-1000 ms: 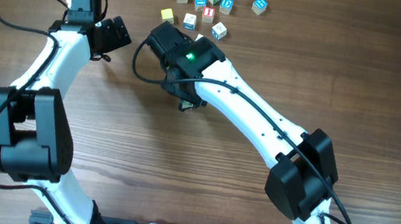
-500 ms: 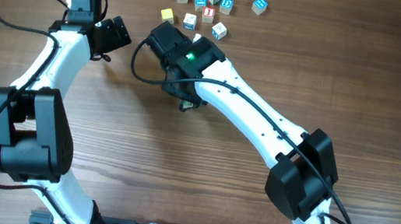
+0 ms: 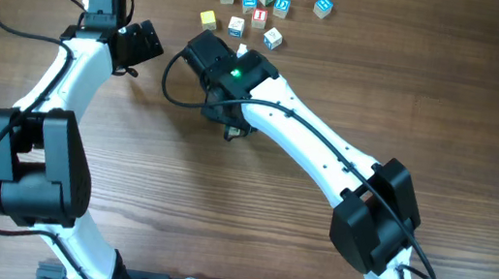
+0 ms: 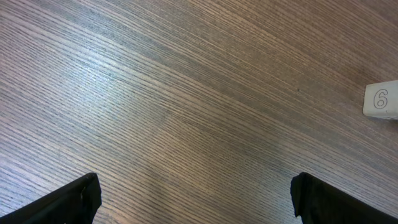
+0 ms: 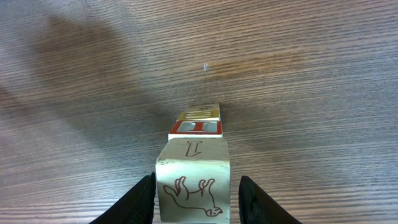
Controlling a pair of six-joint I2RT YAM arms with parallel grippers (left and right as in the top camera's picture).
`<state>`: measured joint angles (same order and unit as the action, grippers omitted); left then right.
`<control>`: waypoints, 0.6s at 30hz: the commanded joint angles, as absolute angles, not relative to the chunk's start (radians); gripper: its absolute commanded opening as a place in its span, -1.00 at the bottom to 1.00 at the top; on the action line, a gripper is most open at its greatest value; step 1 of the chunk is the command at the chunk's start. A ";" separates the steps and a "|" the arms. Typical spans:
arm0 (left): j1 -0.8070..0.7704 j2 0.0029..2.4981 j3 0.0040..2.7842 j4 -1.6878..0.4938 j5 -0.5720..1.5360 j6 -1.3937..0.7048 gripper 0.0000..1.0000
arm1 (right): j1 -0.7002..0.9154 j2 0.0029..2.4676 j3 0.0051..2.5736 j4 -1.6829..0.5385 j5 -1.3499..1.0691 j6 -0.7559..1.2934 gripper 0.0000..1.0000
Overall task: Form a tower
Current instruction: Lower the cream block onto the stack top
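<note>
Cubes of pale wood with coloured letters (image 3: 260,13) lie loosely clustered at the far edge of the brown wood-grain surface (image 3: 488,114) in the overhead view. A single yellow cube (image 3: 208,18) sits at the near left of that cluster. The white-and-black left arm (image 3: 71,85) reaches up the left side. The white-and-black right arm (image 3: 308,138) stretches diagonally toward the middle, its wrist just short of the cluster and covering what lies under it. From the left wrist, the black left fingers (image 4: 68,202) show only as tips in the two lower corners. They are spread wide over bare surface and hold nothing, and a pale block marked with an outlined 6 (image 4: 381,99) sits at the right edge. From the right wrist, the narrow stack of small pale wooden letter cubes (image 5: 194,168) stands on the surface between the black right fingers (image 5: 144,200). Its top cube bears a reddish animal and a numeral 1, with a red-framed face and a yellow edge showing below it. These fingers are narrowly parted, flanking the top cube, with a sliver of surface visible beside the right one.
</note>
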<state>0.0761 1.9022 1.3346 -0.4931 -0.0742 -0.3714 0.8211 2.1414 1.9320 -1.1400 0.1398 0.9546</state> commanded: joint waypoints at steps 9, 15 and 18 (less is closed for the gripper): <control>0.078 1.911 1.345 -0.493 -0.080 -0.366 1.00 | 0.821 2.154 1.924 -1.141 0.157 0.945 0.48; 0.078 1.911 1.345 -0.493 -0.080 -0.366 1.00 | 0.821 2.154 1.922 -1.141 0.157 0.945 0.48; 0.078 1.911 1.345 -0.494 -0.080 -0.366 1.00 | 0.821 2.154 1.922 -1.141 0.158 0.945 0.47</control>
